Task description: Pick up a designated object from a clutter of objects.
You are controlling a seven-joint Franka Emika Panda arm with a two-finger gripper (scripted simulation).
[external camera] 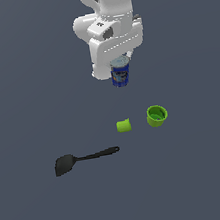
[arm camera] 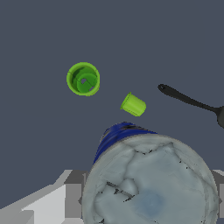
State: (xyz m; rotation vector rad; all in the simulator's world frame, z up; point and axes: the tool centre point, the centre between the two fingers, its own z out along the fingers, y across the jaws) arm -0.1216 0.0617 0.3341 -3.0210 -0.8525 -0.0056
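Nearest the wrist camera: blue can (arm camera: 148, 183), silver-grey top filling the lower part of that view, blue printed wall showing at its far edge. Location: directly under the white arm in the exterior view, at the claw (external camera: 120, 67), well apart from the other items; it hangs clear of the surface. Claw: closed around the can near its upper rim as far as the exterior view suggests; fingers mostly hidden behind the can. Handling, judged: rigid metal cylinder, probably light, smooth wall likely to slip under a weak pinch; best taken across the diameter, on the side wall. Remaining clutter: bright green cup (external camera: 156, 116), upright, mouth open; small green cup, lying on its side, just beside the bigger one on the exterior view's left; long black spatula (external camera: 84, 158), lying flat, nearer the exterior camera. Surface (external camera: 204, 177): plain dark grey-blue, uniform, unmarked. Room: none visible, no walls or fixtures.
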